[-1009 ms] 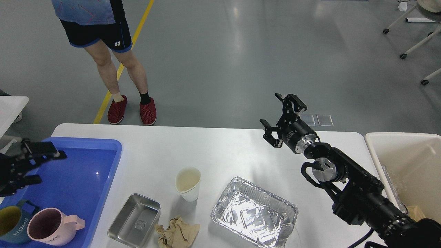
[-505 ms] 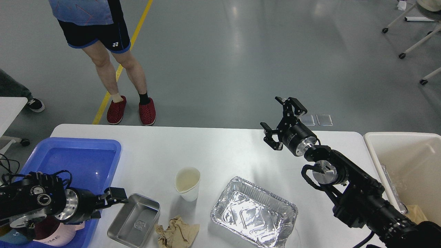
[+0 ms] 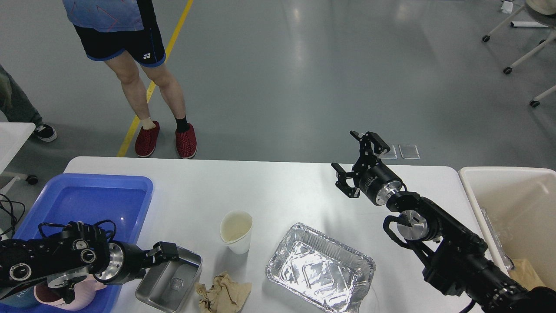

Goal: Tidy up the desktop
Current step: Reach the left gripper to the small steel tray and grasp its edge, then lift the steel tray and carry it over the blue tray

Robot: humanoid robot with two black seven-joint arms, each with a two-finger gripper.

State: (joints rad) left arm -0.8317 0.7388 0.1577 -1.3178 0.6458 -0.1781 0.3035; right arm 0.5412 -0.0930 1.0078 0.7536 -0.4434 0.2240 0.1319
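My view is bright and sharp under even overhead light; glare streaks the floor [image 3: 299, 26], the foil tray [image 3: 320, 268] glints, shadows soft.

A: What's hidden at the left?
B: The black left arm covers most of the pink ceramic mug [image 3: 43, 292]; only 1 finger [image 3: 164, 251] of its gripper shows.
A: And the crumpled brown paper [image 3: 223, 294]?
B: Cropped below.

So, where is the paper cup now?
In the head view the paper cup stands upright on the desktop, left of centre, between the steel tray on its left and the foil tray on its right.
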